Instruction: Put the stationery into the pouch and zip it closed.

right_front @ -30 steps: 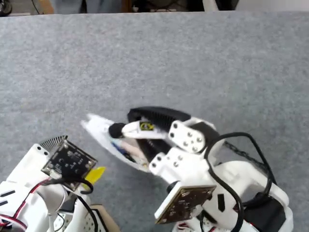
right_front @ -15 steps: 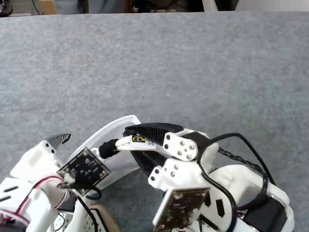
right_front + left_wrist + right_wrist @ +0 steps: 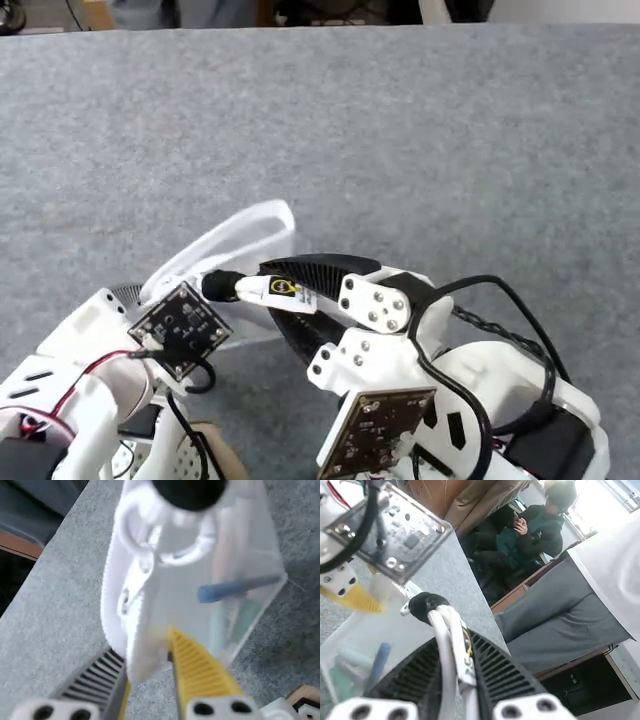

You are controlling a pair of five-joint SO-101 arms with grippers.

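Clear pouch (image 3: 238, 236) sits near-left over the grey table (image 3: 420, 130), tilted up, with a blue pen (image 3: 235, 587) inside. Left gripper (image 3: 145, 647) is pinched tight on the pouch's near edge. Right gripper (image 3: 452, 640) is clamped round a white marker (image 3: 268, 290), its black cap just beside the pouch; contact unclear.

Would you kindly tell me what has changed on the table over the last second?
The left gripper moved in from beside the pouch and took hold of its near edge. It tipped the pouch up from lying flat, so the pouch now stands raised and reaches farther from the arms. The right gripper stayed shut on the white marker, whose black tip is still by the pouch and has shifted only slightly.
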